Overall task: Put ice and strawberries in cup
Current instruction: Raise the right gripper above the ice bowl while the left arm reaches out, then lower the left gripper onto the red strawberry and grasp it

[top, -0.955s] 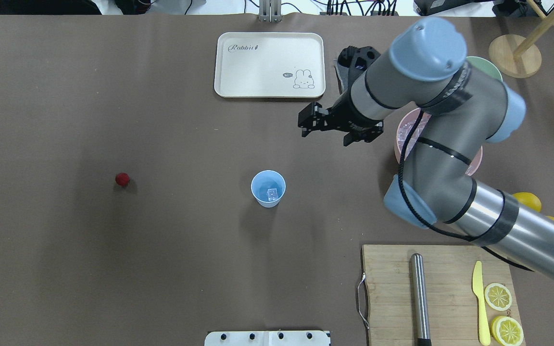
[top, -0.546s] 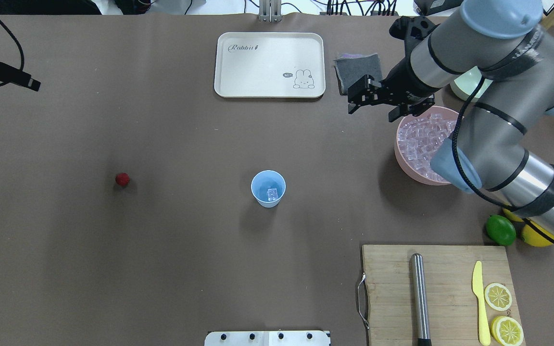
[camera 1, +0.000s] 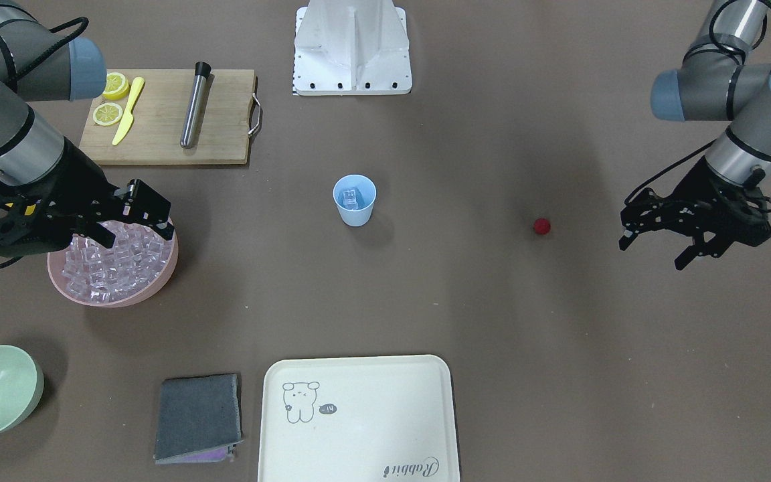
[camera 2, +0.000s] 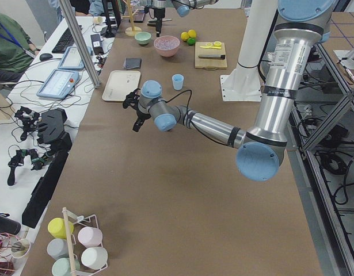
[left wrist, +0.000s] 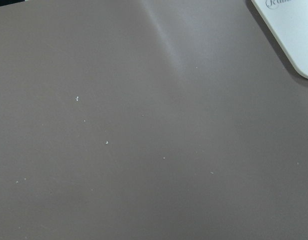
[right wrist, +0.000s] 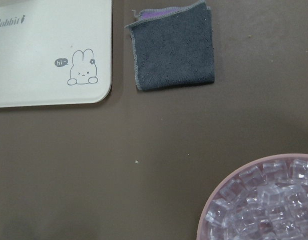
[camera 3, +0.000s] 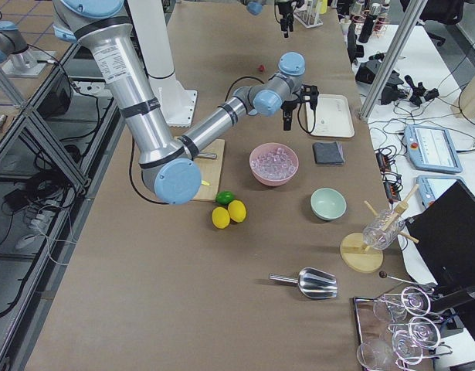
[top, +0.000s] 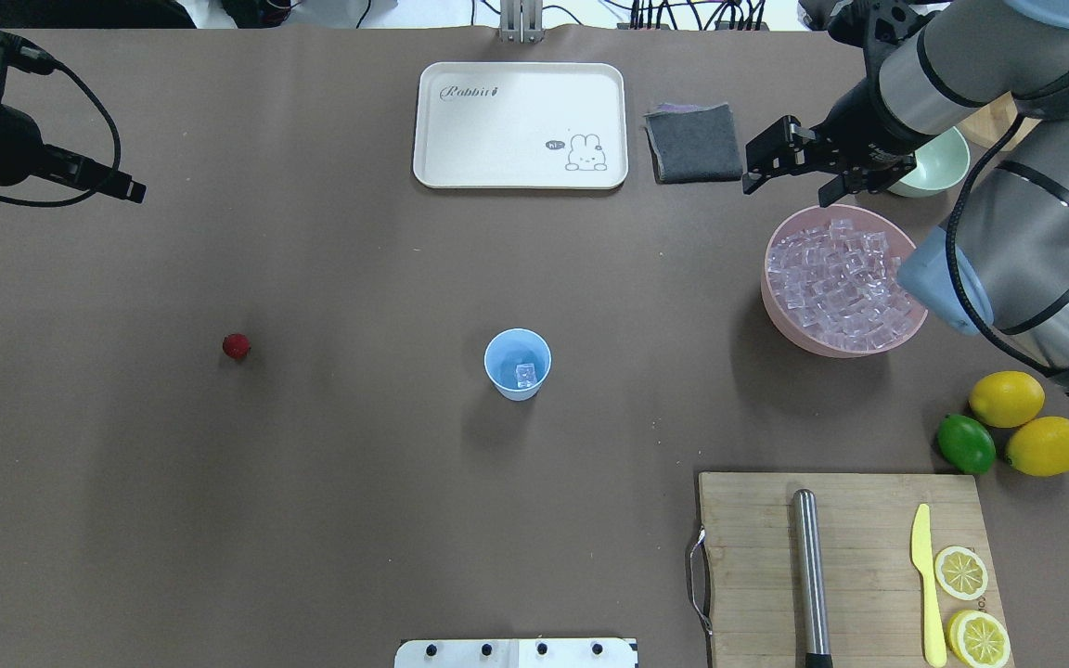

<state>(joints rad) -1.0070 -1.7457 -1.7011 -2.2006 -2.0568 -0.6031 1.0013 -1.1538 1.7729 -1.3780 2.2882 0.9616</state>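
Observation:
The light blue cup (top: 517, 364) stands upright mid-table with one clear ice cube (top: 525, 375) inside it. More ice (top: 839, 276) fills the pink bowl (top: 780, 320) at the right. The small red strawberry (top: 236, 346) lies alone on the table, left of the cup. My right gripper (top: 785, 190) hangs open and empty above the bowl's far-left rim; the front-facing view shows it (camera 1: 136, 235) over the ice. My left gripper (camera 1: 651, 256) is open and empty, hovering off to the outer side of the strawberry (camera 1: 542, 226) and apart from it.
A cream tray (top: 521, 125) and a grey cloth (top: 692, 141) lie at the far side, with a pale green bowl (top: 938, 167) by the right arm. Two lemons (top: 1006, 398) and a lime (top: 965, 443) sit near the cutting board (top: 850, 566), which holds a knife, a metal rod and lemon slices.
My right arm has swung away from near the tray, back and rightward to the pink bowl's far rim. My left arm has come in from the left edge. Cup and strawberry have not moved.

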